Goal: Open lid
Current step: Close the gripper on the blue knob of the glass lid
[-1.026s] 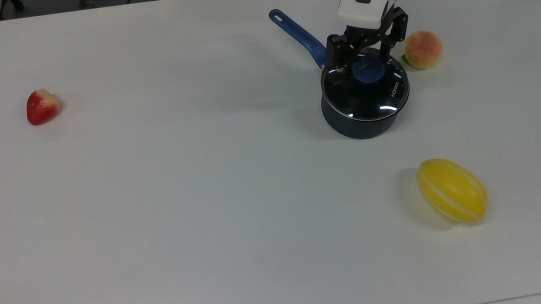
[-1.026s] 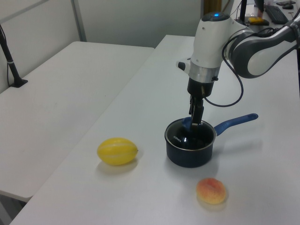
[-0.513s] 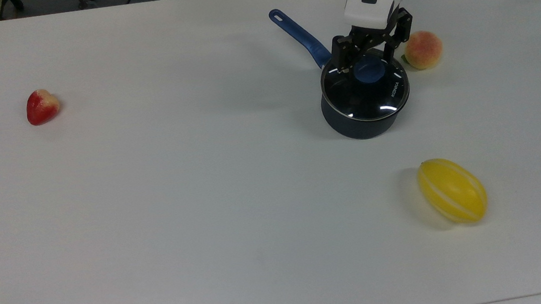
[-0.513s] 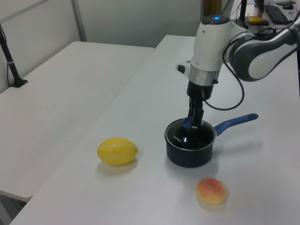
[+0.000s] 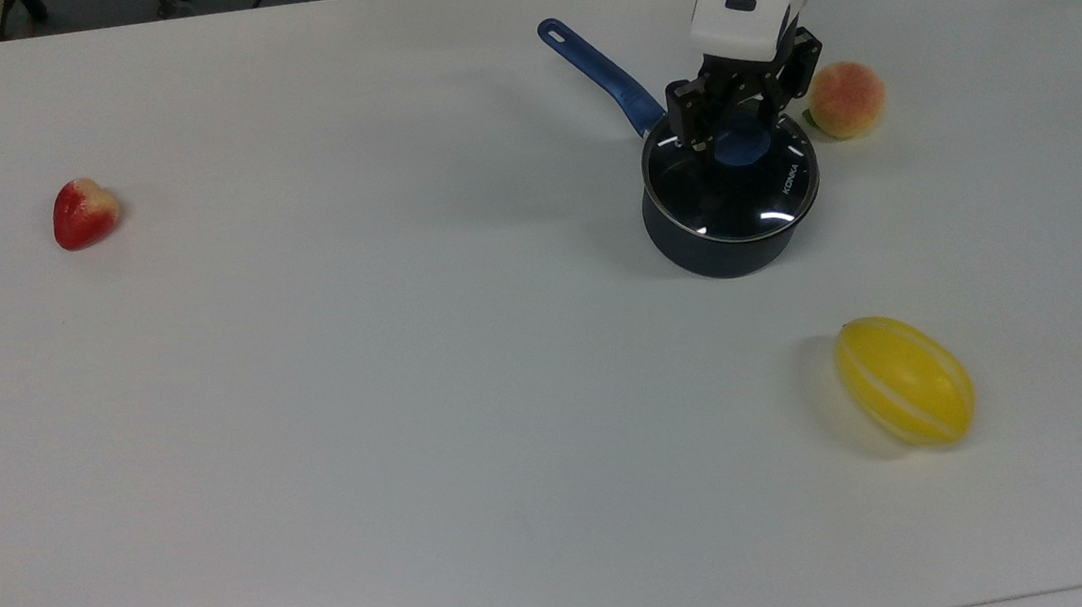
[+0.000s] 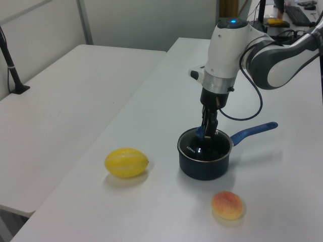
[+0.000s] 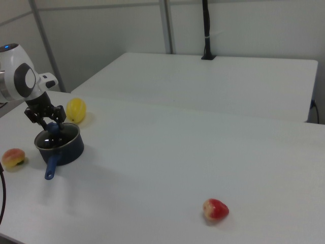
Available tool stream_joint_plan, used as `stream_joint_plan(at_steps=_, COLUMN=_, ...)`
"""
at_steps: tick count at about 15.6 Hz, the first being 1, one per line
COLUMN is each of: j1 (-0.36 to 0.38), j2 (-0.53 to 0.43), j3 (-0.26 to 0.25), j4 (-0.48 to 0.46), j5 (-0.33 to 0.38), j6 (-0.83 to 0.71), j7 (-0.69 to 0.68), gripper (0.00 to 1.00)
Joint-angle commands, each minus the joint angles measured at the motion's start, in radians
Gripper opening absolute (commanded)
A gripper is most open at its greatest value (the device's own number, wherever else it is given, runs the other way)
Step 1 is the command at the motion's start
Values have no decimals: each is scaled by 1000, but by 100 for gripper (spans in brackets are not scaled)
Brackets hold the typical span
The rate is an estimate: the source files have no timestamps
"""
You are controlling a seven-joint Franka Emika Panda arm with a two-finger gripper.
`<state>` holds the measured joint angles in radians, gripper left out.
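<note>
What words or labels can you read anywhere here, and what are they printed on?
"KONKA": white letters on the glass lid of the pot, near the rim on the top view's right.
In the left view a small white mark on the lid is too small to read.
No other text is readable on the fruit or the arm.

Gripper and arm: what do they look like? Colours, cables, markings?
White rounded arm shells with grey joint sections, a small blue light on top, a silver wrist ring and a black cable looped beside it. The gripper has a white body with a dark slot and black linkage fingers.
</note>
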<state>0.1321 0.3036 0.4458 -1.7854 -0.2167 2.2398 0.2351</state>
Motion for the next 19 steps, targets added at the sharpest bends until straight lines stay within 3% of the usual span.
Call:
stream_joint_plan(at_steps=1, j1=6, j2=-4, j3=4, j4=-26, j5=-21, j6=21, j7=27, gripper=29)
stream_joint_plan(at_steps=4, j1=3, j2=-8, j3=11, j4=-26, j5=-21, j6=17, j7=26, gripper=16)
stream_joint_plan(at_steps=8, j1=-3, j2=-21, j3=11, j4=-23, j5=-18, j6=12, j7=27, gripper=6)
stream_joint_plan(at_steps=19, j1=-31, j2=-95, j3=21, j4=-12, j5=0, j6=-58, j7=32, gripper=6)
